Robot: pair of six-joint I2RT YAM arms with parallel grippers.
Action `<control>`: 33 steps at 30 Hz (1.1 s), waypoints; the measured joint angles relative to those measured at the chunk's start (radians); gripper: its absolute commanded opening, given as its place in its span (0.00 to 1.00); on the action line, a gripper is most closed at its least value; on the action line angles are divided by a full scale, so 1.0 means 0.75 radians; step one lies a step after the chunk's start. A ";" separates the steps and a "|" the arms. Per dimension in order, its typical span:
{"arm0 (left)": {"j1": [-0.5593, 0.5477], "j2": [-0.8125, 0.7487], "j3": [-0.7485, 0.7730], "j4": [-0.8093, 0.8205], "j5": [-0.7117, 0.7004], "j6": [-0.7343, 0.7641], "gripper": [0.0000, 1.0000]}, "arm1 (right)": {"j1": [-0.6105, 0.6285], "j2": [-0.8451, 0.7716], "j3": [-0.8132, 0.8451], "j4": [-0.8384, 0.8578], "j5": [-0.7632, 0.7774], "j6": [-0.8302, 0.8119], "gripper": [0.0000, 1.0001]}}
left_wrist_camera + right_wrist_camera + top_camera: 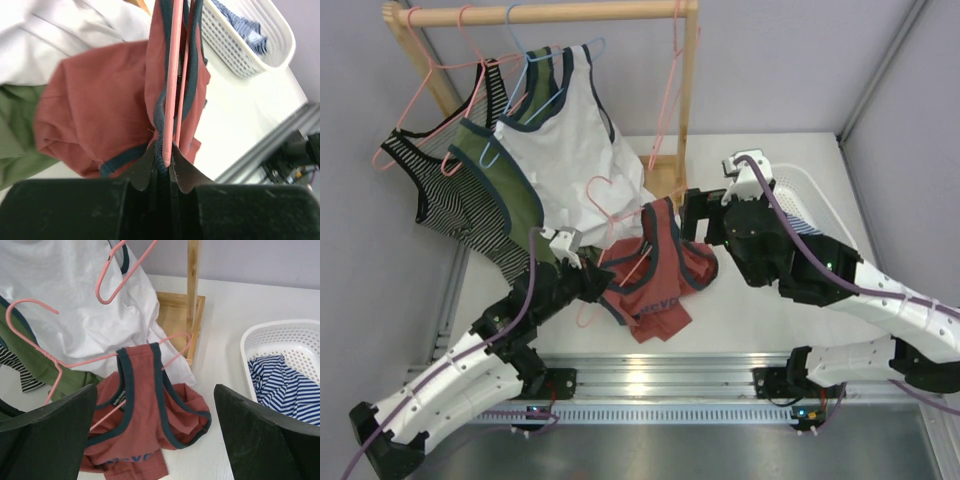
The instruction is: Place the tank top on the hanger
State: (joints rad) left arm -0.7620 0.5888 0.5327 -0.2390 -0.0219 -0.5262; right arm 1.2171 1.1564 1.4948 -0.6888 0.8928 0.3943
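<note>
At the middle of the worktop (760, 315), the tank top (655, 280) sits half dressed on the hanger (85, 361). I read one strap as looped over a wire arm, while the other shoulder and the body sag in a heap below. My left hand (162, 165) pinches the pink wire together with the navy trim. My right hand (155, 390) hovers spread wide, holding nothing. Left to do, I judge: thread the second strap, then straighten the shirt.

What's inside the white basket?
Inside the white basket lies a crumpled blue-and-white striped cloth. Anything beneath it is covered, and part of the basket runs out of view.
</note>
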 measured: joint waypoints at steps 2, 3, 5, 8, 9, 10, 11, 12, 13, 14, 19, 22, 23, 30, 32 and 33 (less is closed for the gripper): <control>0.000 -0.012 0.027 -0.030 -0.073 -0.002 0.00 | 0.000 -0.020 0.000 -0.003 0.016 0.000 1.00; 0.000 -0.014 0.041 -0.038 -0.103 -0.005 0.00 | 0.001 -0.026 0.000 -0.008 0.025 0.000 1.00; 0.000 -0.014 0.077 -0.058 -0.172 -0.007 0.00 | 0.001 -0.033 0.001 -0.018 0.039 0.002 1.00; 0.000 -0.009 0.154 -0.110 -0.270 -0.009 0.00 | 0.001 -0.034 0.001 -0.035 0.049 0.006 1.00; 0.000 0.005 0.188 -0.127 -0.301 -0.005 0.00 | 0.001 -0.034 0.001 -0.044 0.052 0.011 1.00; 0.000 0.022 0.232 -0.151 -0.332 -0.002 0.00 | 0.001 -0.036 0.001 -0.052 0.053 0.013 1.00; 0.000 0.045 0.288 -0.192 -0.367 0.003 0.00 | 0.001 -0.038 0.001 -0.060 0.055 0.015 1.00; 0.000 0.065 0.344 -0.212 -0.397 0.007 0.00 | 0.001 -0.041 0.001 -0.066 0.057 0.017 1.00; 0.000 0.093 0.401 -0.243 -0.430 0.009 0.00 | 0.001 -0.043 0.005 -0.078 0.058 0.021 1.00; 0.000 0.120 0.459 -0.269 -0.460 0.013 0.00 | 0.001 -0.045 0.010 -0.084 0.061 0.024 1.00; 0.000 0.227 0.704 -0.386 -0.602 0.044 0.00 | 0.001 -0.058 0.036 -0.111 0.066 0.035 1.00; 0.000 0.292 0.822 -0.439 -0.659 0.081 0.00 | 0.001 -0.062 0.055 -0.120 0.067 0.039 1.00; 0.000 0.317 0.861 -0.459 -0.673 0.099 0.00 | 0.001 -0.062 0.060 -0.124 0.068 0.039 1.00; 0.012 0.537 1.147 -0.526 -0.740 0.233 0.00 | 0.001 -0.067 0.062 -0.135 0.069 0.047 1.00; 0.037 0.601 1.213 -0.533 -0.735 0.266 0.00 | 0.001 -0.067 0.062 -0.137 0.068 0.048 1.00; 0.059 0.634 1.246 -0.534 -0.727 0.284 0.00 | 0.001 -0.067 0.062 -0.140 0.067 0.048 1.00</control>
State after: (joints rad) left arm -0.7177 1.0645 1.4670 -0.6395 -0.5674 -0.3134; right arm 1.2175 1.1061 1.5414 -0.7937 0.9428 0.4305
